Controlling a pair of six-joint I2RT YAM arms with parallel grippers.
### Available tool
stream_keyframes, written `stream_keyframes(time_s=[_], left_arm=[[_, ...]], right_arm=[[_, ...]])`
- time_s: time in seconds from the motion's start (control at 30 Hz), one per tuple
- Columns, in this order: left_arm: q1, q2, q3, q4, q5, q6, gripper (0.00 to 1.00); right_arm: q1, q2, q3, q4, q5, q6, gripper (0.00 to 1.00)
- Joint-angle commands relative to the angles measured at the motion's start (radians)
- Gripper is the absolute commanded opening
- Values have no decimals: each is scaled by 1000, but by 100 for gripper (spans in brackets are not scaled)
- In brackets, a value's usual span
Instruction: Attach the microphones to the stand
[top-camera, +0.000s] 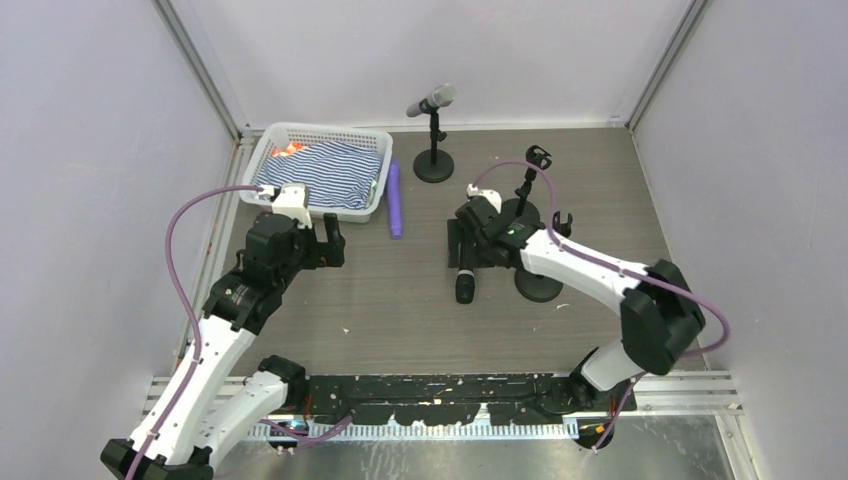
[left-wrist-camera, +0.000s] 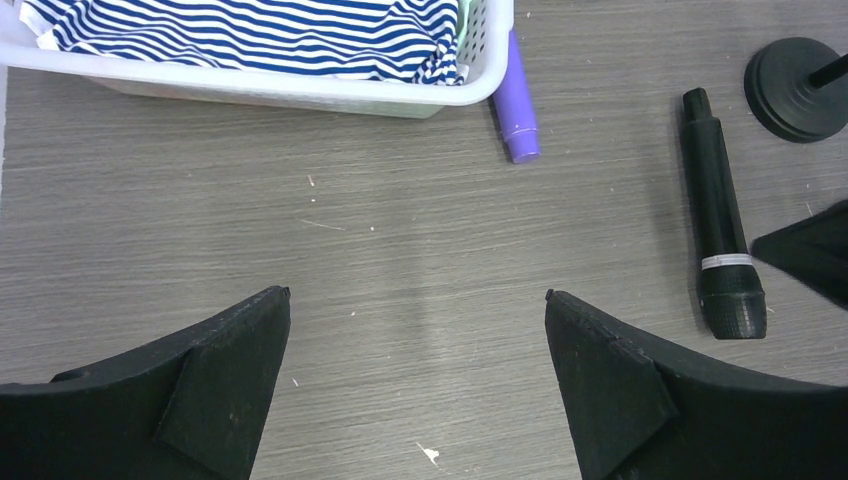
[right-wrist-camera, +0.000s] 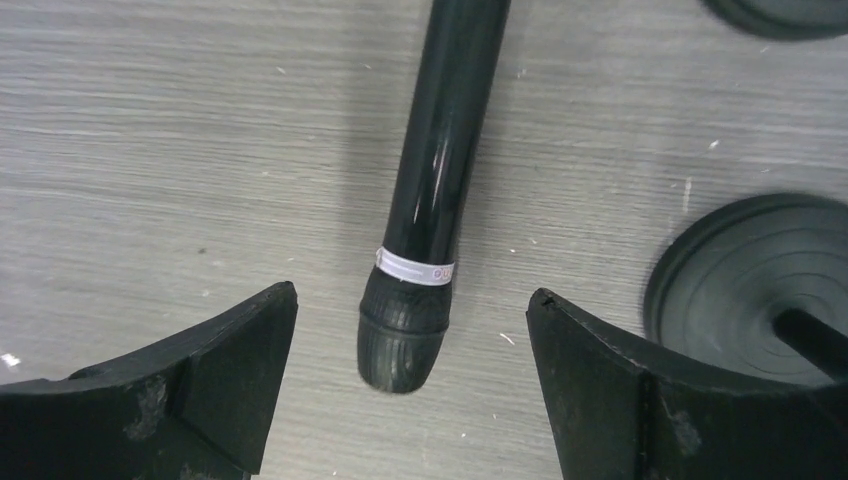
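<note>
Right wrist: glossy black microphone (right-wrist-camera: 430, 190) between spread jaws of right end effector (right-wrist-camera: 412, 292); left end effector (left-wrist-camera: 417, 293) released.

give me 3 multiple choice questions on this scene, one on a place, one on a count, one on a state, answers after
1. Where does the purple microphone lie?
A. inside the basket
B. on the table beside the white basket
C. clipped upright

2. How many microphones are already mounted?
A. one
B. two
C. three

3. How does the right end effector stand at the black microphone?
A. shut on it
B. open, a finger on either side of its head
C. lifting it clear

Answers:
1 B: it lies flat on the tabletop along the basket's outer wall.
2 A: only the silver-grey microphone sits in a stand; the other two lie flat.
3 B: the wrist view shows a gap between each finger and the head.
</note>
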Motion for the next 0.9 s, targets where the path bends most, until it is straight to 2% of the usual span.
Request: stream_keyframes(time_s=[0.0, 0.23, 0.6, 0.77, 0.87], left_arm=[[1, -27, -10, 17, -4, 18, 100], [1, -26, -12, 19, 8, 21, 100], [1, -20, -12, 18, 3, 21, 100], [1, -10, -11, 17, 6, 19, 100], [1, -2, -6, 19, 13, 14, 100]], right_arm=[[1, 78, -21, 118, -7, 62, 88], [1, 205, -20, 178, -21, 63, 75], [2, 339, 12, 148, 4, 38, 55], [-5, 320, 14, 128, 25, 9, 39], [-7, 256, 24, 124, 14, -56, 26]])
